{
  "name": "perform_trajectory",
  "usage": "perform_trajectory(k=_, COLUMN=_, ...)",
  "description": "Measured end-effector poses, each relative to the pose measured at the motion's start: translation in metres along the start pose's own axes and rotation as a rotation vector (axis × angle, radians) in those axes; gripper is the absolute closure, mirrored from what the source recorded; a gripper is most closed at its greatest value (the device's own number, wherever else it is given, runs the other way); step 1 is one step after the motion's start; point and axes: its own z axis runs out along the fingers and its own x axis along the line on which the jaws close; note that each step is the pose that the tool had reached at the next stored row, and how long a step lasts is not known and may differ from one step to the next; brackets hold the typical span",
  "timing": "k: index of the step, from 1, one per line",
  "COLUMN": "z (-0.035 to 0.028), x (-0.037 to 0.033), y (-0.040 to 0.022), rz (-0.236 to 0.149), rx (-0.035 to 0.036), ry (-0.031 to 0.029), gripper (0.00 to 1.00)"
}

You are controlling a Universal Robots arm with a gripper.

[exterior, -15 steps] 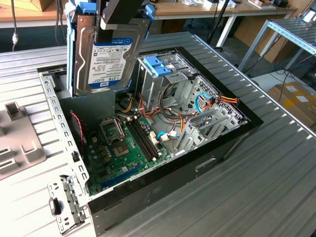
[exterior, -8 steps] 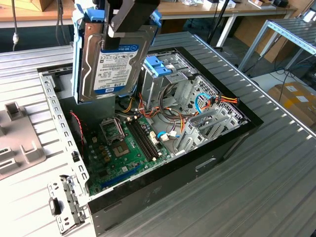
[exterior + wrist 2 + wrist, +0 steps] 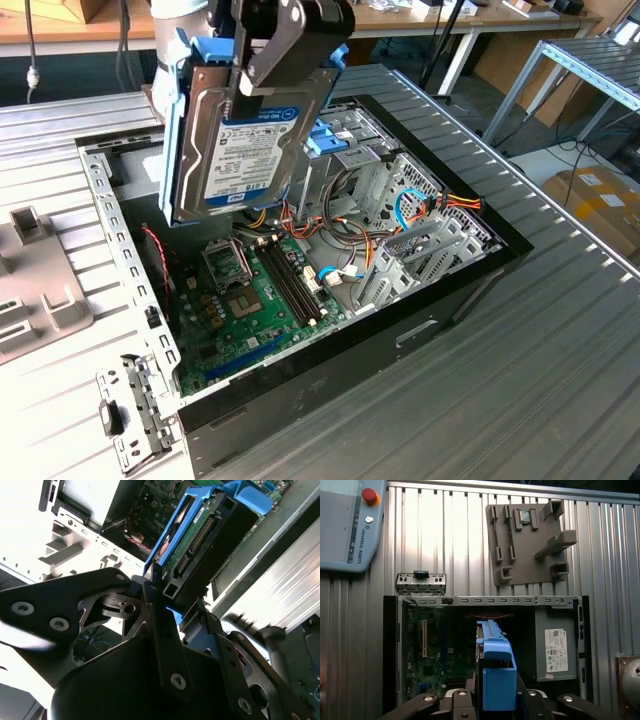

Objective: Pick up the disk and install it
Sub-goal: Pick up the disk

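Exterior view: the gripper (image 3: 272,62) is clamped on the disk (image 3: 238,140), which hangs on edge in the air above the open computer case (image 3: 420,325), over the case's motherboard (image 3: 250,295) end, with its labelled face toward the camera. In the second wrist view the black fingers (image 3: 161,625) pinch the disk's blue-railed end, with the case interior beyond it.

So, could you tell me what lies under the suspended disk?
Below the disk lies the open computer case, its green motherboard and cables showing. In the exterior view, the disk covers part of the case interior.
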Motion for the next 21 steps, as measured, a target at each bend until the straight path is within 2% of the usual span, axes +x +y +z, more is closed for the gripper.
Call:
perform_trajectory(k=12, z=-0.0008, x=0.0208, y=-0.0066, rz=0.004, rx=-0.0013, ry=-0.0004, gripper=0.63)
perform_trajectory(k=15, z=-0.0012, x=0.0288, y=-0.0101, rz=0.005, rx=-0.0022, ry=-0.0007, gripper=0.63)
perform_trajectory(k=21, z=-0.0017, x=0.0386, y=-0.0152, rz=0.006, rx=-0.0037, ry=-0.0012, gripper=0.63)
